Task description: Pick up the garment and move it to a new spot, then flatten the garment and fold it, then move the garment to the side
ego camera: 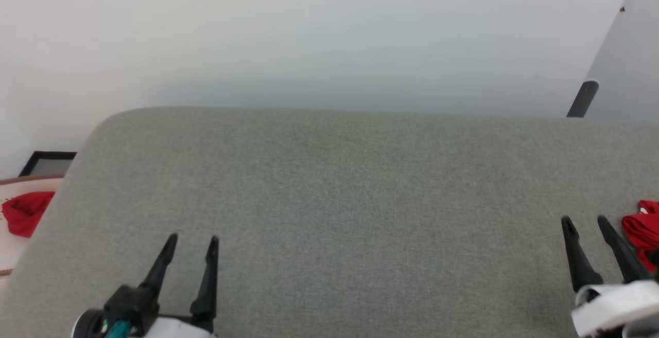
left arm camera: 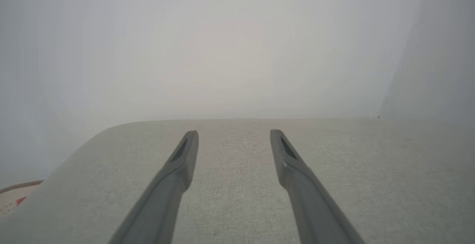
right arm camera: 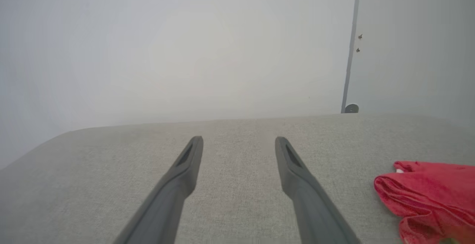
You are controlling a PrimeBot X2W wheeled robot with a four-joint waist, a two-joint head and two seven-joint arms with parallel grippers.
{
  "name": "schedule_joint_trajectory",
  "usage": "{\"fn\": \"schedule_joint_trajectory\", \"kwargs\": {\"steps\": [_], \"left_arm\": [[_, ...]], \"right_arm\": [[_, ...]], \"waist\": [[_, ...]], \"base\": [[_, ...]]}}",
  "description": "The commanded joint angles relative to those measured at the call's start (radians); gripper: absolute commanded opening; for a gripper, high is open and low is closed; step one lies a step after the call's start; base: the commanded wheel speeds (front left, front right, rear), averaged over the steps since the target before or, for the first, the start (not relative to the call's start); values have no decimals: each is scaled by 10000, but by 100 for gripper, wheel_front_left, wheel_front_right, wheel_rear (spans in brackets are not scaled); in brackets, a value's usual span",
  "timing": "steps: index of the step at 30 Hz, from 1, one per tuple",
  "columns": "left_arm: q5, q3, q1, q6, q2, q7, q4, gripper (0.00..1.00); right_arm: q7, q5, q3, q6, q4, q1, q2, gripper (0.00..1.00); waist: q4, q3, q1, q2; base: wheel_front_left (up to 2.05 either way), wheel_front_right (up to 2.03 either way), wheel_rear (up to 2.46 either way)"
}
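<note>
Garment [ego camera: 641, 230] lies bunched, a red heap at 3 o'clock on the table [ego camera: 329, 183], just beside the right gripper [ego camera: 584, 219]. It could be a pile awaiting lifting or a folded bundle already set aside; either way, the near fingers [ego camera: 578, 255] shouldn't snag it. Both grippers sit low at 7 and 4 o'clock, fingers pointing to 12; left gripper [ego camera: 194, 237] and right gape wide, holding nothing. Beyond the table at 9 o'clock lies a red patch [ego camera: 23, 212].
</note>
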State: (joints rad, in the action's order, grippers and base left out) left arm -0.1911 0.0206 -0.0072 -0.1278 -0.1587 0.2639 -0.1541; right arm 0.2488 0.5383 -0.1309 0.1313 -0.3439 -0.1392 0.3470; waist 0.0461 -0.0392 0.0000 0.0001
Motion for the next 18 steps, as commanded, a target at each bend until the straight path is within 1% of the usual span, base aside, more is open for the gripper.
{"fn": "schedule_joint_trajectory", "kwargs": {"steps": [1, 11, 18], "left_arm": [[96, -74, 201, -35, 37, -7, 121, 100], [337, -447, 1248, -37, 262, -7, 1056, 100], [419, -477, 1285, -38, 341, -7, 1191, 100]], "right_arm": [[-73, -95, 199, -12, 213, 293, -76, 100], [-1061, -956, 1857, -12, 2807, 2354, -944, 100], [-1650, -1376, 2284, -12, 3938, 2869, -1500, 100]], "waist": [[68, -76, 0, -1], [69, 78, 0, -1], [5, 152, 0, -1]], "base": [[0, 0, 0], [0, 0, 0], [0, 0, 0]]}}
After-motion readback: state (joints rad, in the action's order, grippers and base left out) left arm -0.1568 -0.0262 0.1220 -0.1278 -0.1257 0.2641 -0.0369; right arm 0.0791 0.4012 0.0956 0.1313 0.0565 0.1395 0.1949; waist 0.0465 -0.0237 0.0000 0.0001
